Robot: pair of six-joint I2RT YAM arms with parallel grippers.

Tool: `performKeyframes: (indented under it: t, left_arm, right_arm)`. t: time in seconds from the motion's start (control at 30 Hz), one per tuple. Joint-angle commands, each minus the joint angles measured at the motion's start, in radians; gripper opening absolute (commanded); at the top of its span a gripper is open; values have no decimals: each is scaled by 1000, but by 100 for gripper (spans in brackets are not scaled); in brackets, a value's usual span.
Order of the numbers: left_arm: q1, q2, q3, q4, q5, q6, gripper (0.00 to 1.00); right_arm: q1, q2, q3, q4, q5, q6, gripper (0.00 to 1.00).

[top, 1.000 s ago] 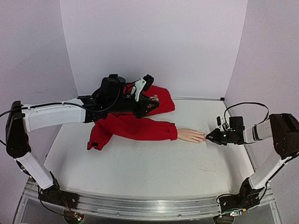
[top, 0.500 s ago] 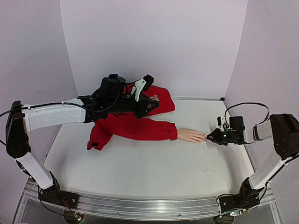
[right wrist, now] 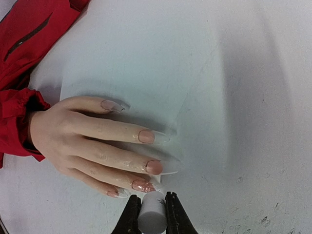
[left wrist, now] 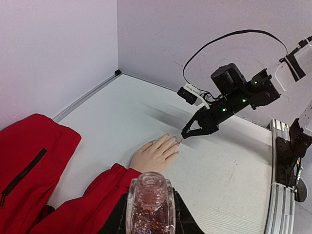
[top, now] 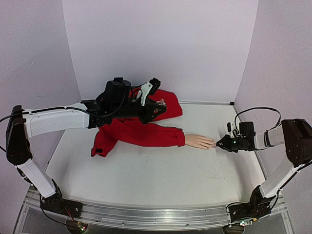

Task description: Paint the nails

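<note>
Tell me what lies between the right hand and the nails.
Only the white cap that the right hand grips, its end almost at the nails; nothing else, as the right wrist view shows.

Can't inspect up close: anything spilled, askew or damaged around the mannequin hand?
Nothing stands out: mannequin hand flat, white cap gripped in the right pincer beside the nails, open bottle upright in the left pincer, no spill visible.

You have the hand [top: 199,141] lying flat on the table [top: 161,180], right of centre, nails [right wrist: 146,136] pointing right. The sleeve [top: 141,133] runs left from its wrist. Your right gripper [top: 220,144] sits just right of the fingertips, a cap [right wrist: 151,217] between its fingers. Your left gripper [top: 157,106], behind the sleeve, carries a bottle [left wrist: 150,200].
</note>
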Motion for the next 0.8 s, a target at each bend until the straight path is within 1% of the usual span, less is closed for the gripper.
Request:
performKeyframes:
  t: [0.0, 0.43, 0.67, 0.77]
  left_arm:
    - [-2, -25, 34, 54, 9, -2, 0]
    - [-3, -28, 34, 55, 7, -3, 0]
    - [-2, -27, 34, 53, 7, -3, 0]
    - [-2, -25, 35, 53, 10, -5, 0]
  right_arm:
    - [5, -20, 24, -22, 13, 6, 0]
    - [4, -40, 16, -16, 42, 10, 0]
    - [4, -116, -25, -2, 51, 3, 0]
    - [5, -128, -34, -2, 27, -2, 0]
